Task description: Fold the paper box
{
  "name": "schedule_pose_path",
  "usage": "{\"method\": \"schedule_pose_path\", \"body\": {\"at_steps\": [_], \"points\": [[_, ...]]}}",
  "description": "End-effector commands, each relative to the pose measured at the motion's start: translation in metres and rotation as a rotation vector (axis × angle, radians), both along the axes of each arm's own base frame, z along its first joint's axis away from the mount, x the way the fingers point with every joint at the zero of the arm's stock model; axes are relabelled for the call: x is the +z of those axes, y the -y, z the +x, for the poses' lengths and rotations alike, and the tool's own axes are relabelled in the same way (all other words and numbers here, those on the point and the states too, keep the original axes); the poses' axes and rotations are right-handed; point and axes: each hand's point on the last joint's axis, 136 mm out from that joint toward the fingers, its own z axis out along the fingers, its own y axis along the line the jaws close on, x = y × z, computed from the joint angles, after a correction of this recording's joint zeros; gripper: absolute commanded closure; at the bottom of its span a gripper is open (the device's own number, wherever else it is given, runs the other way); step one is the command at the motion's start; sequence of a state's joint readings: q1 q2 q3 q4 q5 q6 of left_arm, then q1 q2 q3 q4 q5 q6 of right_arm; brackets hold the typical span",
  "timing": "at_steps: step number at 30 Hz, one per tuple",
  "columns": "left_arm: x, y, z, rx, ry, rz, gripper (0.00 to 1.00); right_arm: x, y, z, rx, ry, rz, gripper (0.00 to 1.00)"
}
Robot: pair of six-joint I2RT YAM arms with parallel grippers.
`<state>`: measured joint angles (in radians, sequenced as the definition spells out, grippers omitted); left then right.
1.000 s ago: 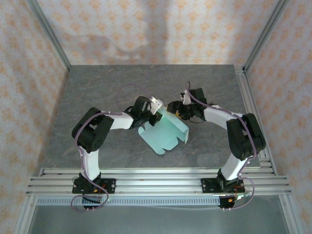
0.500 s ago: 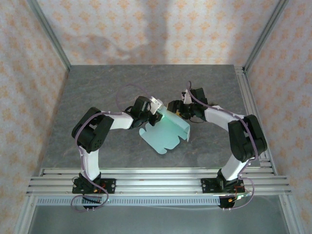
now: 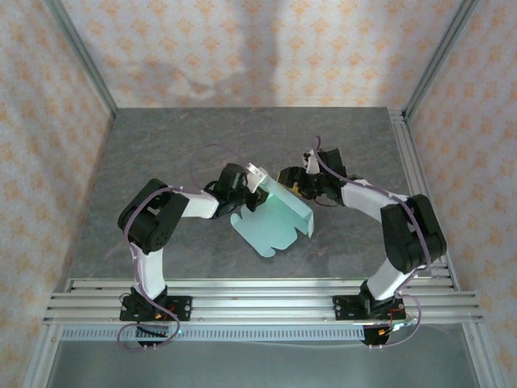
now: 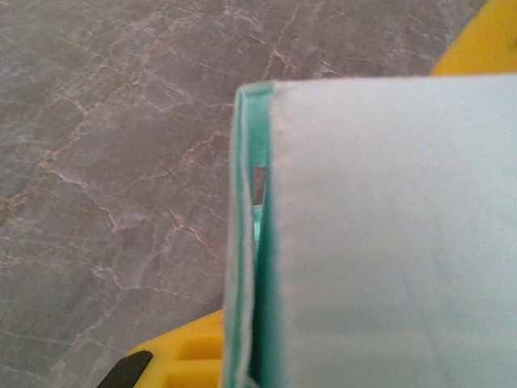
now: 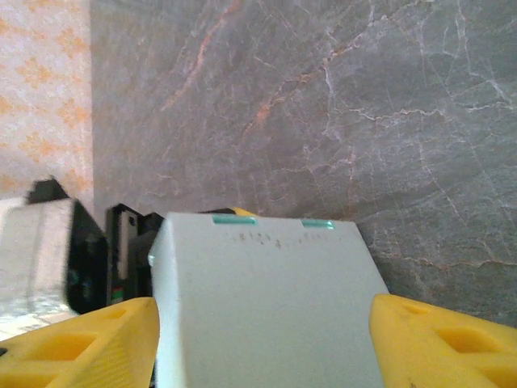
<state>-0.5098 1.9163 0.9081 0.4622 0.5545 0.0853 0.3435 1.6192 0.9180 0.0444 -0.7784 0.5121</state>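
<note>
One half-folded paper box (image 3: 279, 222) of pale mint-blue card sat on the grey marbled table (image 3: 161, 153); the left gripper (image 3: 257, 191) was clamped on its doubled edge; the right gripper (image 3: 292, 183) stood wide astride a raised panel, squeezing or not I couldn't tell; bare tabletop stretched beyond both jaws; faint marks by the panel's far edge were unreadable.

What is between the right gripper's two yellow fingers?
The pale mint-blue card paper box; its flat panel fills the gap between the fingers, in the right wrist view.
</note>
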Motion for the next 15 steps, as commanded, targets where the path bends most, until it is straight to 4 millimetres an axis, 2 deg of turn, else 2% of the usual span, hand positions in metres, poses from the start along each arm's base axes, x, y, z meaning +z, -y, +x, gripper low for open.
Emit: {"method": "schedule_pose_path", "body": {"at_steps": [1,3,7,15], "points": [[0.041,0.009,-0.003,-0.057,0.068,-0.099,1.0,0.044,0.015,0.015,-0.106,0.117,0.029,0.31],[0.052,0.014,-0.006,-0.089,0.068,-0.129,1.0,0.05,0.025,0.019,-0.158,0.125,0.023,0.32],[0.073,0.022,-0.01,-0.134,0.081,-0.194,1.0,0.047,0.024,0.017,-0.142,0.093,0.013,0.33],[0.105,0.027,-0.002,-0.108,0.097,-0.292,1.0,0.037,0.01,0.005,-0.071,0.038,0.098,0.53]]}}
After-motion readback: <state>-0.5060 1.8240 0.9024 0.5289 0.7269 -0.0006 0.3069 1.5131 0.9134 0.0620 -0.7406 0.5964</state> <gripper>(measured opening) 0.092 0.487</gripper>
